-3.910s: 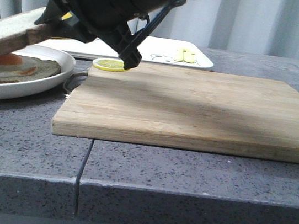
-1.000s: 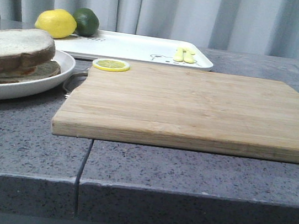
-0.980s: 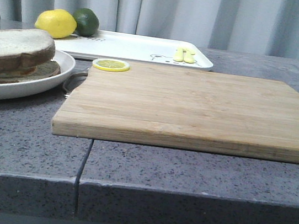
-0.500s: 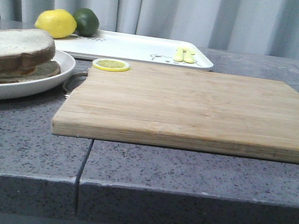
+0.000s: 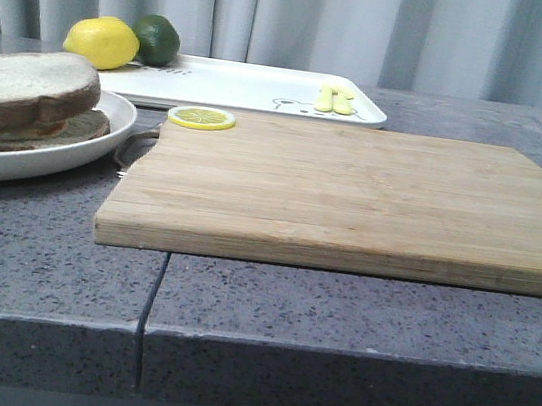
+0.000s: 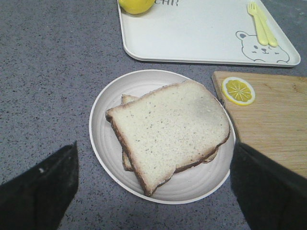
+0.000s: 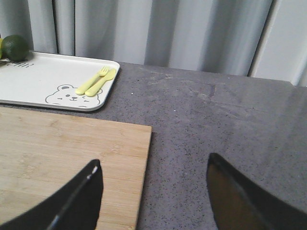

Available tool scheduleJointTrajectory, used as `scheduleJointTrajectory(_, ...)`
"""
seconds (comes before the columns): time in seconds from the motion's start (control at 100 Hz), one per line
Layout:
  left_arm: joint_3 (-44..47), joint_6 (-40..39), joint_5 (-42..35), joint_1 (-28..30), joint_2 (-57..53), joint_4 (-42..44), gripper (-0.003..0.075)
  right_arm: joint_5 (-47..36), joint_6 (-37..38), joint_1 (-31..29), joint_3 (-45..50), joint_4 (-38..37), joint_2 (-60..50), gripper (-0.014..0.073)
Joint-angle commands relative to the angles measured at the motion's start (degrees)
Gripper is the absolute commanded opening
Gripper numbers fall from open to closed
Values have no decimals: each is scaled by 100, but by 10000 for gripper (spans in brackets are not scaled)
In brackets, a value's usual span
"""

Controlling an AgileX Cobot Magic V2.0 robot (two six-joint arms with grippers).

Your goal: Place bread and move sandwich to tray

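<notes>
Sandwich (image 6: 168, 134) sits topped on its plate (image 6: 103, 143), short of the tray (image 6: 192, 33); both my grippers (image 6: 153, 191) (image 7: 153, 191) gape empty. I'd worry the top slice slides if I tilt the plate.

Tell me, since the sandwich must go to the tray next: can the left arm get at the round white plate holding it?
Probably yes. The left gripper hangs open above the round white plate; nothing lies between. The bamboo cutting board crowds one edge, but the rim's other side is free.
</notes>
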Motion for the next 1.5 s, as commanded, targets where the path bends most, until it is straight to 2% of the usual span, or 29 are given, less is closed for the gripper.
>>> scheduleJointTrajectory(0.0,-210,3,-363,-12,19,-117,597,-472,12,-29,-145,-76,43,478)
scheduleJointTrajectory(0.37,-210,3,-486,-12,41,-125,597,-472,12,-29,-145,-76,43,478)
scheduleJointTrajectory(0.58,-210,-233,-480,-1,436,-92,596,-472,12,-29,-145,-76,43,478)
scheduleJointTrajectory(0.82,-210,-289,-567,0,1000,12,528,-398,12,-29,-145,-76,43,478)
scheduleJointTrajectory(1.07,-210,-518,-774,0,1325,258,513,-383,12,-29,-145,-76,43,478)
scheduleJointTrajectory(1.32,-210,-1047,-785,0,1523,945,513,-383,12,-29,-145,-76,43,478)
scheduleJointTrajectory(1.49,-210,-1068,-785,0,1523,1039,513,-383,12,-29,-145,-76,43,478)
